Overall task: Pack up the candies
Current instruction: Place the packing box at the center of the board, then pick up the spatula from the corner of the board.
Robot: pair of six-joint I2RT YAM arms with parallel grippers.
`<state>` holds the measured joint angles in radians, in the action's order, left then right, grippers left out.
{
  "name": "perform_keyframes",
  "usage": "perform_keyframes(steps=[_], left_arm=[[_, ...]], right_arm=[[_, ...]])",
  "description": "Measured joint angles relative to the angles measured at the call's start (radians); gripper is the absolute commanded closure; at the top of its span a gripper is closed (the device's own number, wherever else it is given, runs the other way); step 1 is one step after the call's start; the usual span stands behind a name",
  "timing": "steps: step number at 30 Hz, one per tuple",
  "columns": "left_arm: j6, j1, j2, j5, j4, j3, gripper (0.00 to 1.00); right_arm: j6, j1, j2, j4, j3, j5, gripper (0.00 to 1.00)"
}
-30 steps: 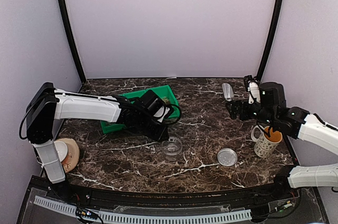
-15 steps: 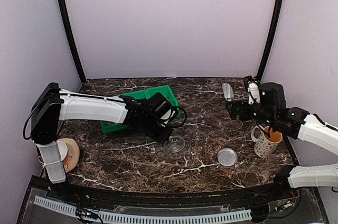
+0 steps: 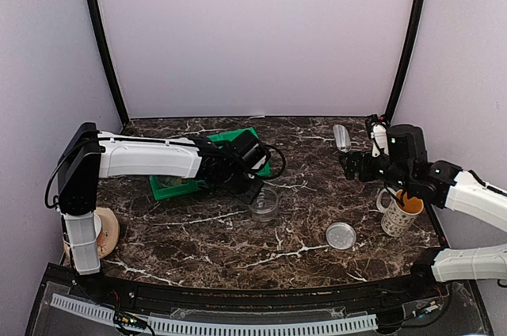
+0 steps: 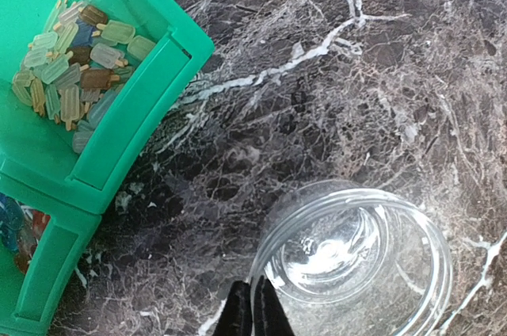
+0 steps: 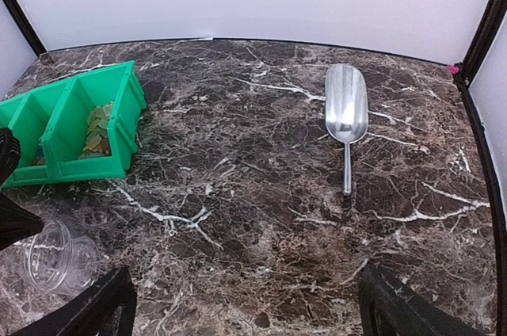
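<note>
Dragged back toward the green bin of candies, the clear tub sits pinched at its rim by left fingers, likely for filling; right fingers gape empty.

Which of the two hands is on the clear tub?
The left hand, shut on the rim of the clear tub beside the green bin. The right hand hangs open over the table, holding nothing.
</note>
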<state>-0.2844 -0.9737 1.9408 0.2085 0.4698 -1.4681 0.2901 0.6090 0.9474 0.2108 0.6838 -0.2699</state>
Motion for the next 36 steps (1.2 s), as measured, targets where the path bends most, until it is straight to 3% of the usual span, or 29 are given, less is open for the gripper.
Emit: perform_keyframes(steps=[7, 14, 23, 30, 36], left_arm=[[0.017, 0.000, 0.039, 0.032, 0.018, -0.010, 0.99], [0.029, 0.000, 0.040, 0.051, 0.043, -0.022, 0.61], [0.027, 0.000, 0.035, 0.044, 0.061, -0.055, 0.30], [0.026, 0.000, -0.113, 0.048, 0.074, -0.053, 0.02], [0.027, 0.000, -0.380, 0.102, 0.048, 0.031, 0.01]], right_arm=[[0.020, 0.000, 0.061, 0.013, 0.023, -0.110, 0.02], [0.087, 0.000, 0.128, 0.018, 0.063, -0.235, 0.02], [0.087, -0.001, 0.290, 0.016, 0.167, -0.286, 0.02], [0.082, -0.048, 0.451, 0.023, 0.272, -0.238, 0.02], [0.085, -0.169, 0.561, 0.022, 0.313, -0.129, 0.02]])
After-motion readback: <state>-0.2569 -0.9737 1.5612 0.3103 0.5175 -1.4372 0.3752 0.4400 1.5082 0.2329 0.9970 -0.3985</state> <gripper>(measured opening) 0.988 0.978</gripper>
